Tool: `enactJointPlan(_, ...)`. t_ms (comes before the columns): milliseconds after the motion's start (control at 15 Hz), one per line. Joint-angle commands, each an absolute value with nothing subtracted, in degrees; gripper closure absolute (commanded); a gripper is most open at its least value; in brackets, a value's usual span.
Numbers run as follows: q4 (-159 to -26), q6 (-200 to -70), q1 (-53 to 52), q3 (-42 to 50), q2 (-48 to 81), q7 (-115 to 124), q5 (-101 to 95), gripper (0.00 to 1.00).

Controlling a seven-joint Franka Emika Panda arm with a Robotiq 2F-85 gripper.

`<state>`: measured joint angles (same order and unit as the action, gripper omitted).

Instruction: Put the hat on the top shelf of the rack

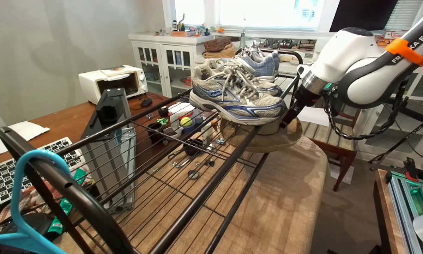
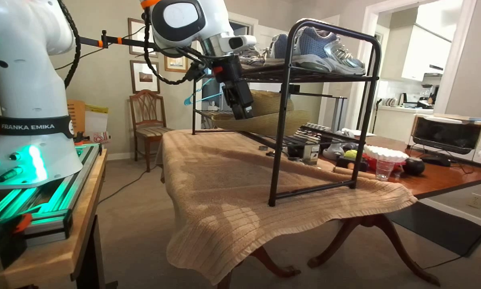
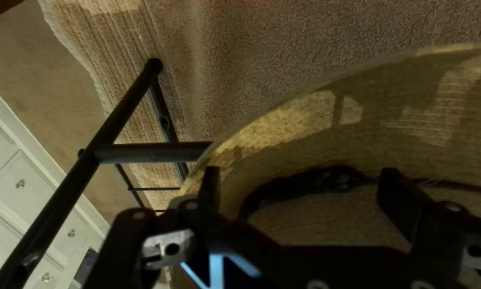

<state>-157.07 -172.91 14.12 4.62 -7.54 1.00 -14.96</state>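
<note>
The tan straw hat [image 1: 273,141] rests at the rack's lower level, below the sneakers, its brim sticking out past the side. In another exterior view the hat [image 2: 282,118] shows its rounded crown behind my gripper [image 2: 245,115], which points down at the brim. The wrist view has the dark-banded hat [image 3: 368,140] filling the space under my gripper [image 3: 300,170]; its fingers stand wide apart with nothing gripped. Whether a fingertip touches the straw, I cannot tell. The top shelf of the rack [image 1: 212,183] is black wire, above the hat.
Several sneakers [image 1: 232,95] occupy the far part of the top shelf. A blue hanger [image 1: 22,211] hooks over its near end frame. The rack's black end post [image 2: 279,144] stands close to the hat. A tan towel [image 2: 220,180] covers the table below.
</note>
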Motion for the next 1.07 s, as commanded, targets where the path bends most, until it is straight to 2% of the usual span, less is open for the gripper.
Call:
enactJointPlan(0,-157.72,-167.68,18.98,2.15,-12.05,10.87,-23.19,0.0)
enactJointPlan(1000,-157.53,-162.15,19.22,1.58,-10.07,18.29,-23.9,0.0)
